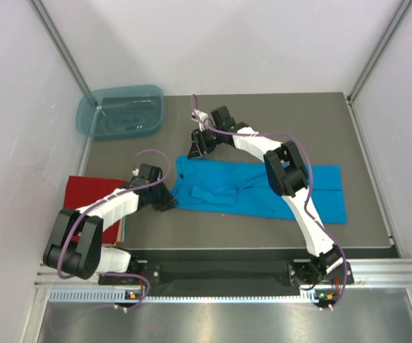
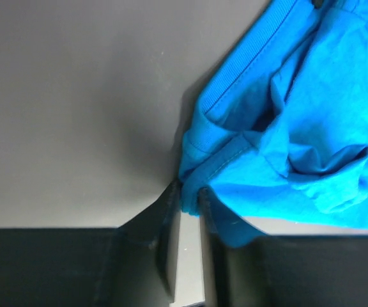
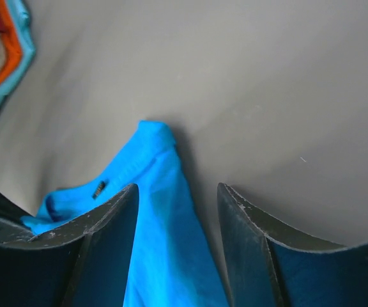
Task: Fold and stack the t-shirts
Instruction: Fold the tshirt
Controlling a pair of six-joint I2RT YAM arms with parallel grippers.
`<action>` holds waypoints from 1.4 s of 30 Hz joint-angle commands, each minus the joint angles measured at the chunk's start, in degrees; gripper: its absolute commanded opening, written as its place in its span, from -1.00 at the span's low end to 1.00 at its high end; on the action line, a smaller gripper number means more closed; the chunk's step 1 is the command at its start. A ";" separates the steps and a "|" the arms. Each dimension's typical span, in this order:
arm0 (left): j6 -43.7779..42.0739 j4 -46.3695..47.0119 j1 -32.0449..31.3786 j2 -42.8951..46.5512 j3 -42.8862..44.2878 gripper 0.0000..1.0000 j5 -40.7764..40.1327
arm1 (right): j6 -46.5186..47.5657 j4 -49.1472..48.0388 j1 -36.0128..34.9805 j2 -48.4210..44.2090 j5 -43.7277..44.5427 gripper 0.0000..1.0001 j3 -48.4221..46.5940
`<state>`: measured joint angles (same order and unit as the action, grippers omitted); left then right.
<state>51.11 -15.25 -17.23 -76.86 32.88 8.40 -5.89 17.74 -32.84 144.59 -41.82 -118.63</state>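
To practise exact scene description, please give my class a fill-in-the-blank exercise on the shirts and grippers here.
1. The left gripper is ____ (open/shut) on the edge of the blue t-shirt.
2. The right gripper is ____ (open/shut) over the blue t-shirt.
3. In the top view, the folded red t-shirt lies to the ____ of the blue t-shirt.
4. The plastic tub stands in the far ____ corner of the table.
Missing words: shut, open, left, left.

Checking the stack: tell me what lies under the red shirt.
Beige, orange and turquoise folded edges show beneath the red shirt; everything else there is covered.
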 commanded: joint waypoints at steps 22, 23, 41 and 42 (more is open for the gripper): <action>-3.12 9.43 0.18 -6.54 4.90 -1.00 -7.87 | -16.69 -15.79 1.28 5.26 7.71 -1.00 -5.92; -4.52 10.31 0.18 -8.46 6.82 -1.00 -7.88 | -17.92 -16.93 1.64 4.82 8.94 -1.00 -5.22; -18.23 -6.64 1.68 -45.57 65.81 0.10 -19.48 | -35.32 -26.17 17.09 9.57 33.03 -1.00 -11.28; -18.42 -5.77 1.59 -45.05 65.73 0.13 -18.96 | -36.20 -26.44 17.89 9.13 34.60 -1.00 -10.49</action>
<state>35.62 -18.72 -15.92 -123.20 95.55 -8.54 -38.15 -5.21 -17.63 154.04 -13.96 -128.01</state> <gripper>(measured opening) 0.557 0.019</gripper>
